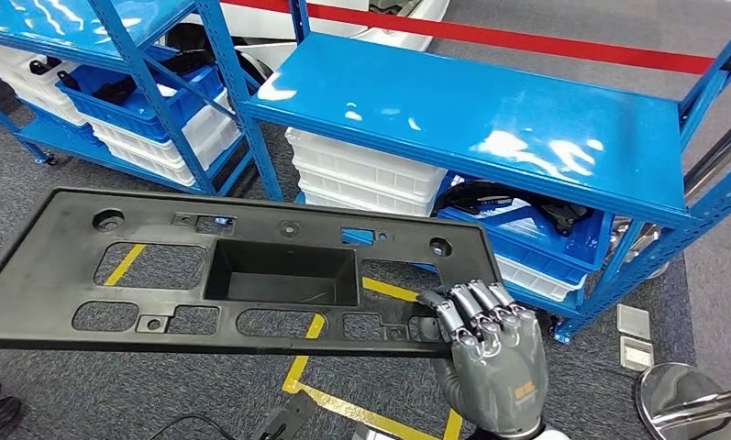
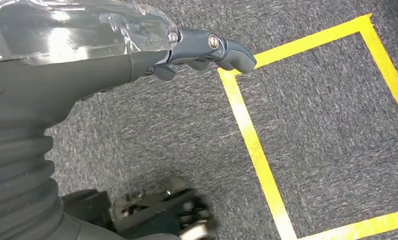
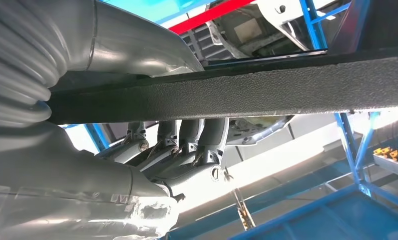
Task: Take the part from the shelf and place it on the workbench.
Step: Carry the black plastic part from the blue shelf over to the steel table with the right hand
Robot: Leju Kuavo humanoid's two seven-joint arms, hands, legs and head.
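A long black plastic part (image 1: pixel 279 275) with several cut-outs and a deep rectangular recess hangs level in front of me, above the floor. My right hand (image 1: pixel 494 362) grips its near right edge, fingers (image 1: pixel 471 312) curled over the top. In the right wrist view the part's edge (image 3: pixel 266 87) runs as a dark band across the right hand (image 3: pixel 177 155), fingers on one side and thumb on the other. My left hand (image 2: pixel 87 75) hangs over the grey carpet and holds nothing, its fingers (image 2: pixel 221 47) stretched out.
A blue shelf (image 1: pixel 490 119) with a bare top stands just beyond the part, white crates (image 1: pixel 361 174) stacked under it. A second blue rack (image 1: pixel 150 92) with bins stands at far left. Yellow tape (image 1: pixel 343 403) marks the carpet. A shiny metal object (image 1: pixel 692 403) sits at lower right.
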